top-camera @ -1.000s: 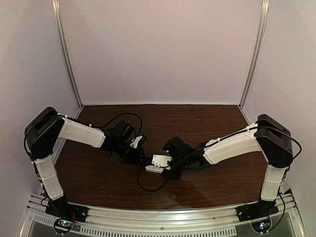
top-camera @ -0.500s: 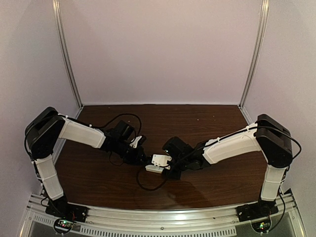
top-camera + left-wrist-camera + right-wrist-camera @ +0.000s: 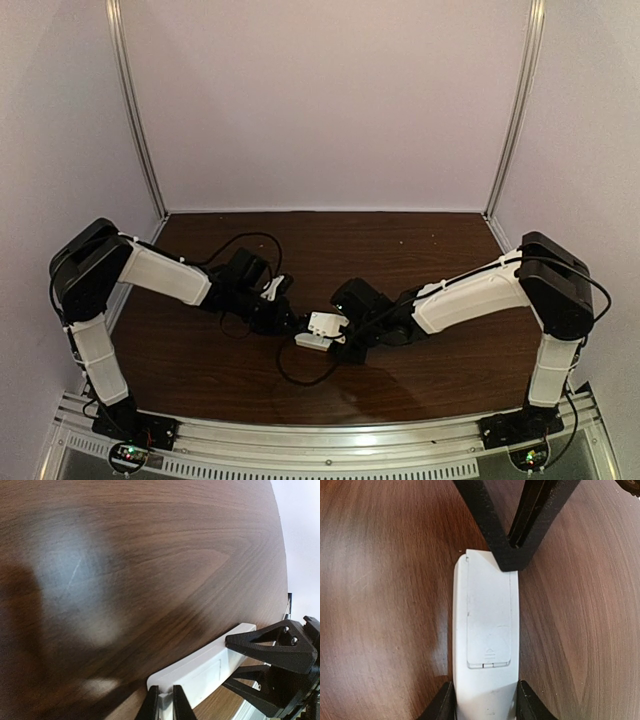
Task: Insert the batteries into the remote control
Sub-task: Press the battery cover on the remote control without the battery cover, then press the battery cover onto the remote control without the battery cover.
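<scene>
The white remote control (image 3: 487,630) lies back side up on the wooden table, its cover plate (image 3: 489,615) fitted flush in the back. My right gripper (image 3: 485,706) is shut on the remote's near end, one finger on each long side. My left gripper (image 3: 512,555) is shut, its tips against the remote's far end corner. In the left wrist view the left gripper (image 3: 166,705) shows a sliver of white in its narrow gap, with the remote (image 3: 210,667) running toward the right gripper's black fingers (image 3: 270,647). From above, the remote (image 3: 322,328) sits between both arms. The batteries are out of view.
Dark wooden table (image 3: 400,250) enclosed by pale walls at back and sides. A black cable (image 3: 300,378) loops on the table just in front of the remote. The metal rail (image 3: 330,440) carrying the arm bases runs along the near edge.
The left wrist has drifted a little to the left. The remote and the right gripper have stayed put.
</scene>
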Controlling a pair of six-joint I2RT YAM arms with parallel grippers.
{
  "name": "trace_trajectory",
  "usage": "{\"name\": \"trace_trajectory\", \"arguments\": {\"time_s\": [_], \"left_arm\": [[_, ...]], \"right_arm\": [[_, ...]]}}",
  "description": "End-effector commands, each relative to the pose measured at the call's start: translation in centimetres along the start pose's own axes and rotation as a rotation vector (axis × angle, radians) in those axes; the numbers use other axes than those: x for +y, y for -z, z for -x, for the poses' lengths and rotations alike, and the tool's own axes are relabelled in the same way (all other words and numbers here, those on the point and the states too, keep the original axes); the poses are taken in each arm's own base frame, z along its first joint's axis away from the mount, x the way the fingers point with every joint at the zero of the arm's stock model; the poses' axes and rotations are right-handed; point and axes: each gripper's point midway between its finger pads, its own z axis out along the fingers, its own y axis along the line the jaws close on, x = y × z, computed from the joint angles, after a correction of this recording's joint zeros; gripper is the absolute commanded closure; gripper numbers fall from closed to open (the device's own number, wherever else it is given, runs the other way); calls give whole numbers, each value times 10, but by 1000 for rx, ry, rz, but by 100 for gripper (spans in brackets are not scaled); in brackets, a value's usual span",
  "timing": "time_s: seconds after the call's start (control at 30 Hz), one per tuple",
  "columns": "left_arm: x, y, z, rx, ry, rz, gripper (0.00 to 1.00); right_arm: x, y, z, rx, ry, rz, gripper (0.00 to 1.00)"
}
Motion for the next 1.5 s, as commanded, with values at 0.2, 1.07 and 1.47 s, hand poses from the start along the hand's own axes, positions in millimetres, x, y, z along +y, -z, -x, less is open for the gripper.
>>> {"name": "trace_trajectory", "arguments": {"time_s": [0.2, 1.07, 1.47], "left_arm": [[-31, -31, -50, 137, -85, -163, 100], [-16, -10, -14, 52, -135, -55, 56], [-15, 19, 12, -52, -144, -48, 45]], "right_arm": [[-10, -14, -6, -19, 0, -82, 100], [-4, -14, -23, 40, 11, -52, 100], [-4, -7, -18, 19, -11, -48, 39]]}}
